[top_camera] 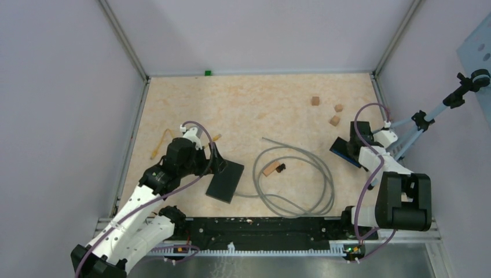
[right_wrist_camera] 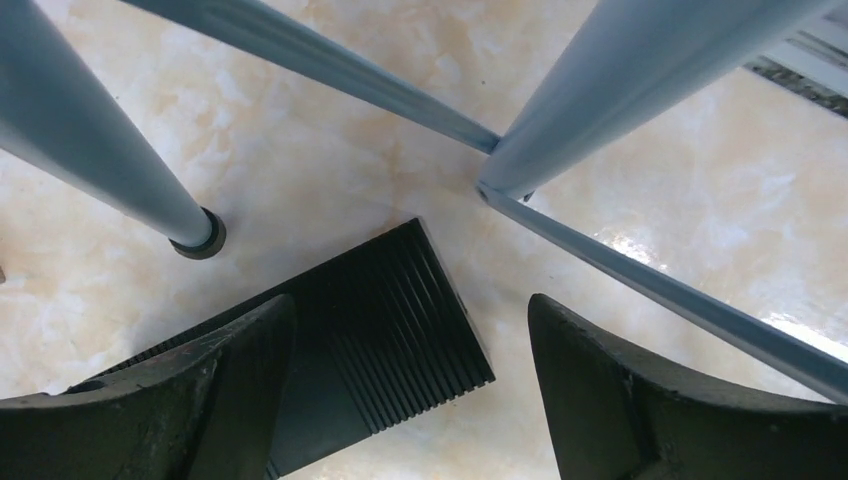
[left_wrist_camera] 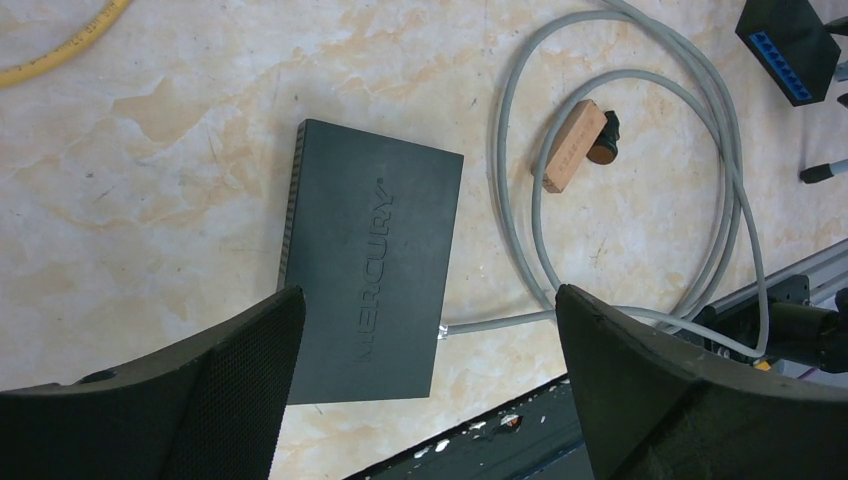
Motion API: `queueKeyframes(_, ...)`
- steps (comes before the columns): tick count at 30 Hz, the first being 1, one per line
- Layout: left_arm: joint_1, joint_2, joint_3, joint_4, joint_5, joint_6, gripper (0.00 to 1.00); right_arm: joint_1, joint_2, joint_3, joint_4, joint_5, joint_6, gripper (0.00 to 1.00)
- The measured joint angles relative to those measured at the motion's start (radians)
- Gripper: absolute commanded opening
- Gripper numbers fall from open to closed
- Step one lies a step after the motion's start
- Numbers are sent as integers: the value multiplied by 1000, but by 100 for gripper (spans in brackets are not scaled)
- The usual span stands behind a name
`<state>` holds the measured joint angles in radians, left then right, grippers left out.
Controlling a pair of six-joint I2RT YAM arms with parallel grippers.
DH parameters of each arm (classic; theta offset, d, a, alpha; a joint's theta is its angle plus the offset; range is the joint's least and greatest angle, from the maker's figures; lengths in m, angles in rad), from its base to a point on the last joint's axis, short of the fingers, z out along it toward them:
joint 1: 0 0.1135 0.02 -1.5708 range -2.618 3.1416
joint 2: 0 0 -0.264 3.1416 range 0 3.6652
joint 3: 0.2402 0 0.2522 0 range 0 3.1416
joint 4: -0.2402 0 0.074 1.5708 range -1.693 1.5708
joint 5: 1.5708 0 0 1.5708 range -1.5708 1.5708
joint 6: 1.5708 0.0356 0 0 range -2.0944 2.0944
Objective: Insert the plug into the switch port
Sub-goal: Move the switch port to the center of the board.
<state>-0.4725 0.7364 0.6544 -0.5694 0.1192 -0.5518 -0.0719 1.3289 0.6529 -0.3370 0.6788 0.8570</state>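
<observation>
Two grippers on show, both spread wide and holding nothing, so the pick looks yet to be made. Far left, a yellow cable [top_camera: 159,145] lies idle. The left gripper [left_wrist_camera: 428,300] hangs over the black switch [left_wrist_camera: 370,260], which lies flat on the worktop [top_camera: 260,98], its long axis near-to-far and its ribbed long edge facing left. The grey cable [left_wrist_camera: 738,210] loops mid-worktop. One end touches the switch's right edge, seated or not I cannot tell; the free end [top_camera: 264,139] points far-left, the plug too small to make out. The right gripper [right_wrist_camera: 410,305] straddles a second switch [left_wrist_camera: 790,40], blue port row facing the loop, beside the tripod [top_camera: 420,120]. My call: pinch just behind the plug, line its length up with the port, push straight.
</observation>
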Motion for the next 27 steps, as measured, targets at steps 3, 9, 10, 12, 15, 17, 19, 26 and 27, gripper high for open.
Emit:
queueKeyframes(3, 0, 15, 0, 8, 9, 0, 99, -3, 0, -19, 33, -26, -3, 83)
queueKeyframes(9, 0, 21, 0, 20, 21, 0, 99, -3, 0, -26, 72, -68, -8, 81)
queueKeyframes(10, 0, 21, -1, 24, 23, 0, 99, -3, 0, -33, 86, -81, -8, 80)
queueKeyframes(12, 0, 20, -5, 28, 23, 0, 99, -3, 0, -48, 107, -101, -8, 80)
queueKeyframes(15, 0, 19, -14, 34, 23, -4, 99, -8, -7, -61, 134, -132, -11, 80)
queueKeyframes(17, 0, 18, -24, 43, 23, -9, 99, -9, -10, -66, 151, -155, -19, 80)
queueKeyframes(19, 0, 16, -35, 47, 24, -19, 99, -9, -16, -77, 169, -181, -29, 80)
queueKeyframes(26, 0, 8, -55, 54, 34, -33, 99, -10, -35, -109, 237, -287, -88, 77)
queueKeyframes(27, 0, 6, -55, 54, 34, -34, 99, -10, -35, -111, 244, -310, -98, 77)
